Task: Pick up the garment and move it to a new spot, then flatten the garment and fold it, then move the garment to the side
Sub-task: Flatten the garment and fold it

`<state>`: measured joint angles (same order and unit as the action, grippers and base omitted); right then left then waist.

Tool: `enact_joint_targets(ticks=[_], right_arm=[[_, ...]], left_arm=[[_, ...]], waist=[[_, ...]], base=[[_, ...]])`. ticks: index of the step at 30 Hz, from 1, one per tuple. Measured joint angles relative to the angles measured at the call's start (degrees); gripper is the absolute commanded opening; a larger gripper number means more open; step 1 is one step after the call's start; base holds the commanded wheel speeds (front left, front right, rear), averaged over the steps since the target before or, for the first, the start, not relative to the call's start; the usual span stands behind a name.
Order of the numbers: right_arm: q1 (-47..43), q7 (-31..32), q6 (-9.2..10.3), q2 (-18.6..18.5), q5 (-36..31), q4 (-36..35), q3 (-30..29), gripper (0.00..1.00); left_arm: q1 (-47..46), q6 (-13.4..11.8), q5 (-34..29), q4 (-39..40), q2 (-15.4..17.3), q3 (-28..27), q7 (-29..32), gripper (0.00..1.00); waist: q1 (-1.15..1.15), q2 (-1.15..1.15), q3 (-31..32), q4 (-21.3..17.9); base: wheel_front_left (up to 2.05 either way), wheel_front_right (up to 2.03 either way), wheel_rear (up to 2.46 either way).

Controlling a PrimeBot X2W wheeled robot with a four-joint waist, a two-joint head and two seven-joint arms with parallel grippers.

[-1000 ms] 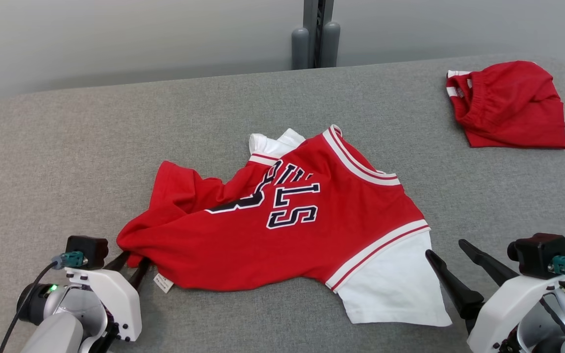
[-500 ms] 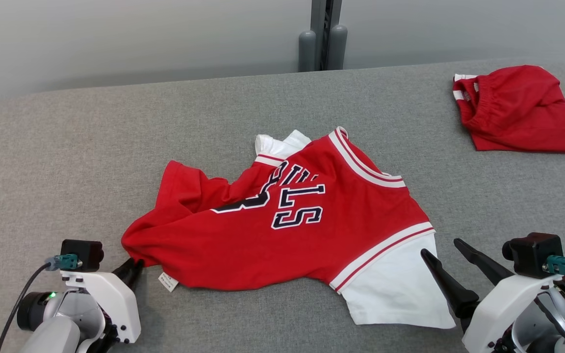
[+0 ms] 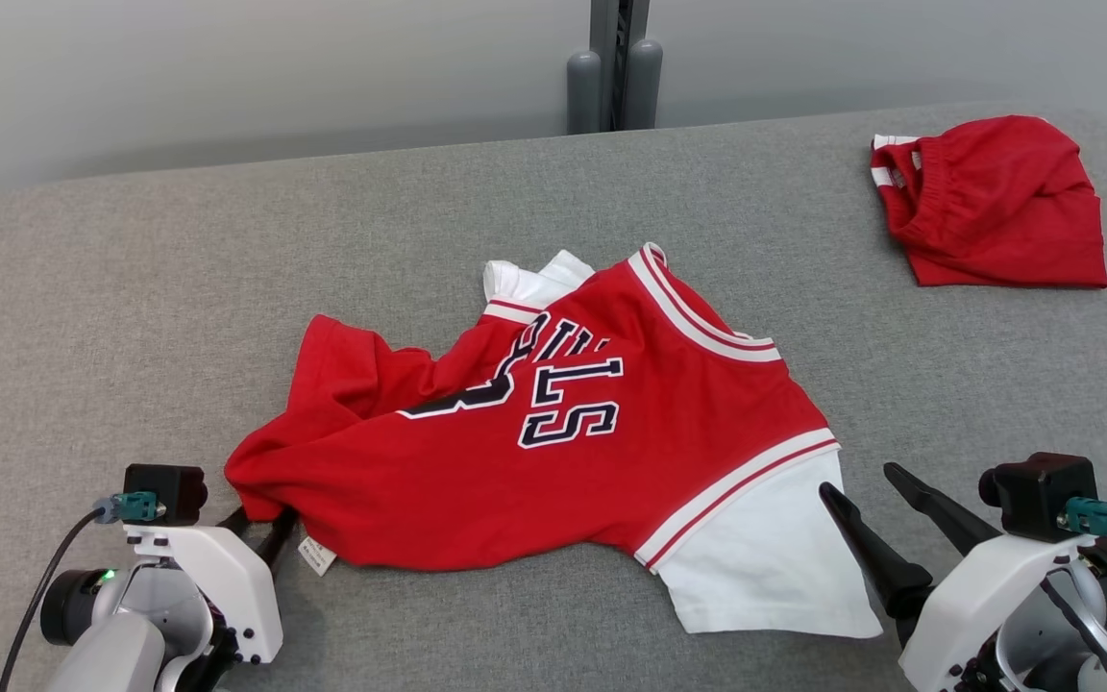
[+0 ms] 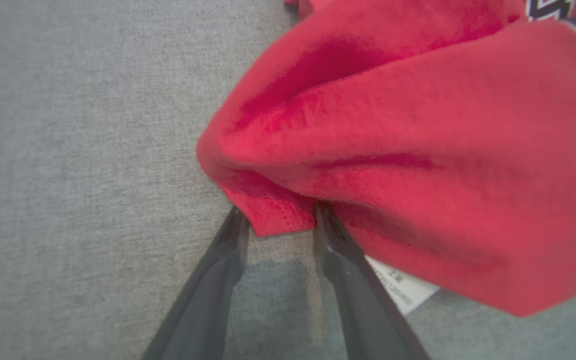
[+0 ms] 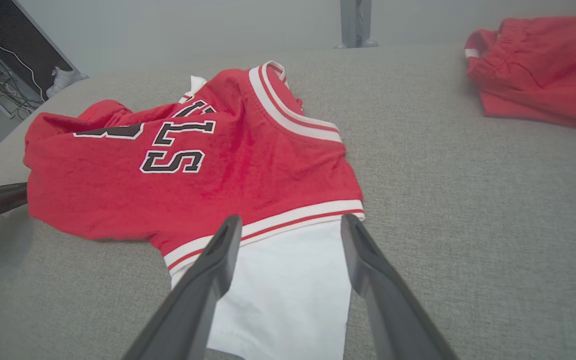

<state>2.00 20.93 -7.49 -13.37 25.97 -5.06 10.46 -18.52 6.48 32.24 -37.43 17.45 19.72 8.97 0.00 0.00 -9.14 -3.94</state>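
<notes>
Dark letters, "LS" among them, and a numeral 3 read upside down on the red jersey point(image 3: 553, 452), which in the head view lies crumpled in the middle of the grey tabletop point(image 3: 131, 317), its white sleeve point(image 3: 765, 567) nearest the robot. The small white label point(image 3: 315, 556) at its hem is too small to read. Folded red shorts point(image 3: 996, 207) lie at the far right, near a pale wall point(image 3: 227, 77).

Left wrist view: the left pincer point(image 4: 278, 212) is spread, with a fold of the jersey's edge between its tips.

Right wrist view: the right pincer point(image 5: 291, 220) is spread, its tips over the white sleeve.
</notes>
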Motion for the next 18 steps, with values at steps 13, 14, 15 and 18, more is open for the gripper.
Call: enact_joint_targets(ticks=[13, 14, 15, 18], right_arm=[[-0.94, -0.46, 0.00, 0.54, -0.22, 1.34, -0.51, 1.00], [-1.17, -0.45, 0.00, 0.60, -0.22, 1.45, -0.48, 1.00], [-1.27, -0.44, 0.00, 0.66, -0.22, 1.52, -0.55, 1.00], [-1.38, -0.31, 0.00, 0.80, -0.21, 1.54, -0.65, 1.00]], left_arm=[[4.03, 0.36, 1.75, 11.20, 3.81, 1.52, 4.67, 0.00], [5.17, 0.36, 2.60, 13.44, 4.47, 1.51, 6.45, 0.00], [6.48, 0.46, 3.37, 15.84, 5.30, 1.43, 8.05, 0.00], [10.34, -0.10, 6.19, 23.97, 8.35, 0.42, 13.62, 0.00]], waist=[[0.00, 0.00, 2.98, 3.03], [0.00, 0.00, 3.32, 3.31], [0.00, 0.00, 3.61, 3.58], [0.00, 0.00, 4.13, 4.22]], base=[[0.00, 0.00, 0.00], [0.00, 0.00, 0.00], [0.00, 0.00, 0.00], [0.00, 0.00, 0.00]])
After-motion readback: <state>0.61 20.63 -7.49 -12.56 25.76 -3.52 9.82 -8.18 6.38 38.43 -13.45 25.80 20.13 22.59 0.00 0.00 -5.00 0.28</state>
